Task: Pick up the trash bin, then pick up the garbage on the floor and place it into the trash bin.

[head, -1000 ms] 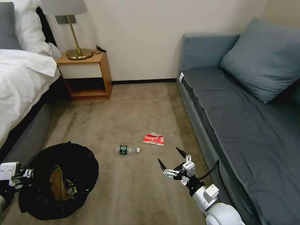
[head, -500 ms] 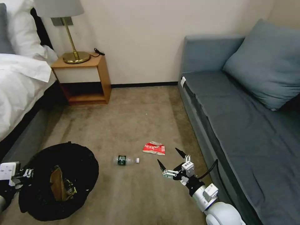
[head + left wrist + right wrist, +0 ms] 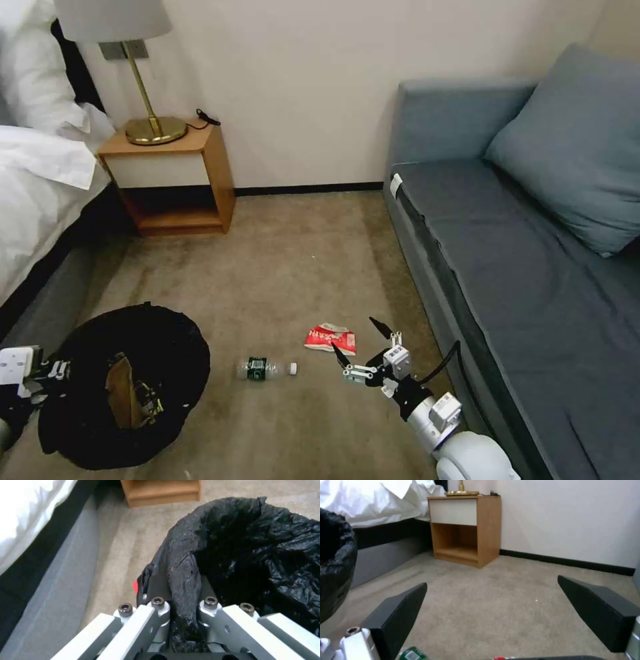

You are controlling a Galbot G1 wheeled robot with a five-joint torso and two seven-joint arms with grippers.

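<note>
A grey fabric sofa (image 3: 527, 293) with a plump cushion fills the right of the head view, and a white-sheeted bed (image 3: 33, 193) lies at the upper left beside a boxy wooden nightstand (image 3: 167, 180) bearing a brass lamp (image 3: 143, 100). The carpet (image 3: 280, 267) is short, beige and streaked. At the lower left sits the round trash bin (image 3: 120, 383), lined with crinkly black plastic, tan and gold-brown wrappers lying inside. The left gripper (image 3: 181, 610) is clamped on its bagged rim. Low in the middle lie the clear bottle (image 3: 263, 369), on its side with a dark green label, and, to its right and a little higher, the crumpled red-white packet (image 3: 331, 337). The right gripper (image 3: 360, 343), jaws spread wide, hovers just beside that packet, one black pointed fingertip (image 3: 339, 355) nearly overlapping it. Since the earlier frames the floor and furniture have slid down in the head view as the camera moved, and the right gripper has come closer to the packet.
</note>
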